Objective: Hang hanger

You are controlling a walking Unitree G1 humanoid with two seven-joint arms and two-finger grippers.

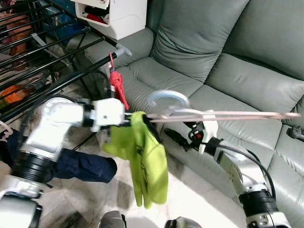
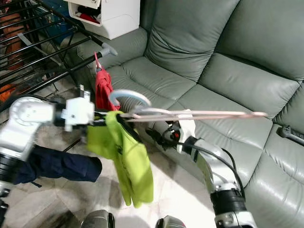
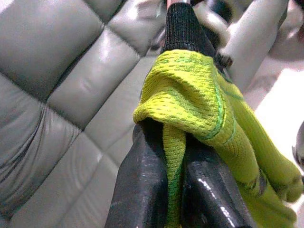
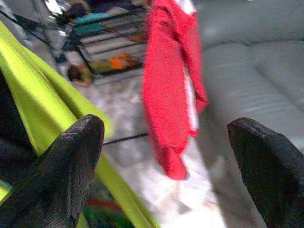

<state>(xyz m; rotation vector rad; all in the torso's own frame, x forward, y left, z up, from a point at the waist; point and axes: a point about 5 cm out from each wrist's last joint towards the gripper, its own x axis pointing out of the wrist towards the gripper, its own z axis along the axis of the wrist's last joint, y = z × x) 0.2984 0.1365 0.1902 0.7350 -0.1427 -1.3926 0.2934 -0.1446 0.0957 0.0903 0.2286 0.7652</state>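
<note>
Black fingers (image 3: 142,190) of the left hand (image 1: 124,121) pinch the lime-green garment (image 1: 145,161), probably to steady it on the pink hanger (image 1: 228,115), which floats level above the grey sofa (image 1: 228,71), short of the black drying rack (image 1: 42,61). Beneath the hanger, the right hand (image 1: 176,137) reaches leftward, fingers spread wide, gripping nothing.

A grey leather sofa (image 1: 213,57) stood behind, with a white plastic storage box (image 1: 116,16) by its armrest. A black metal drying rack (image 1: 42,52) carried a small red garment (image 1: 117,85) (hung at its end). Dark navy cloth (image 1: 80,166) hung above the pale tiled floor (image 1: 190,199).
</note>
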